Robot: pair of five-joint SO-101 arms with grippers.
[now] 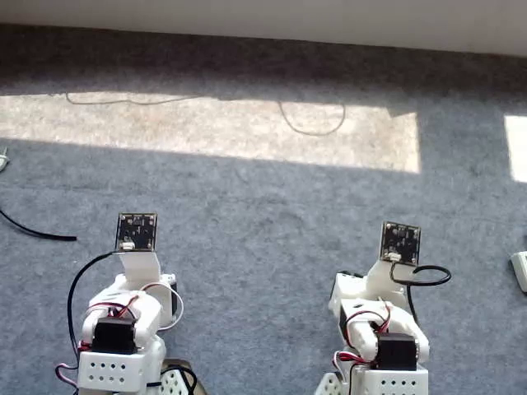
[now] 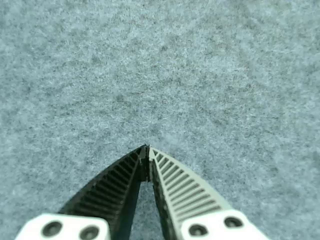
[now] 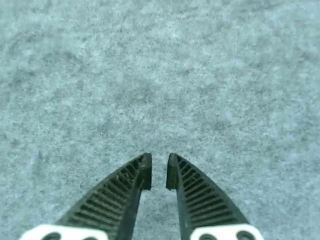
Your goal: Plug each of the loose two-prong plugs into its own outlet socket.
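Note:
Both arms sit folded at the near edge of the grey carpet. The left arm holds its gripper just above bare carpet, fingers shut tip to tip with nothing between them. The right arm keeps its gripper over bare carpet too, its fingertips a narrow gap apart and empty. A white block, perhaps an outlet piece, lies at the far right edge. A black cable comes in from the left edge, and a small white piece lies above it.
A thin wire loops across the sunlit strip of carpet at the back. A pale wall base runs along the far side. Open carpet stretches between the arms and the sunlit band.

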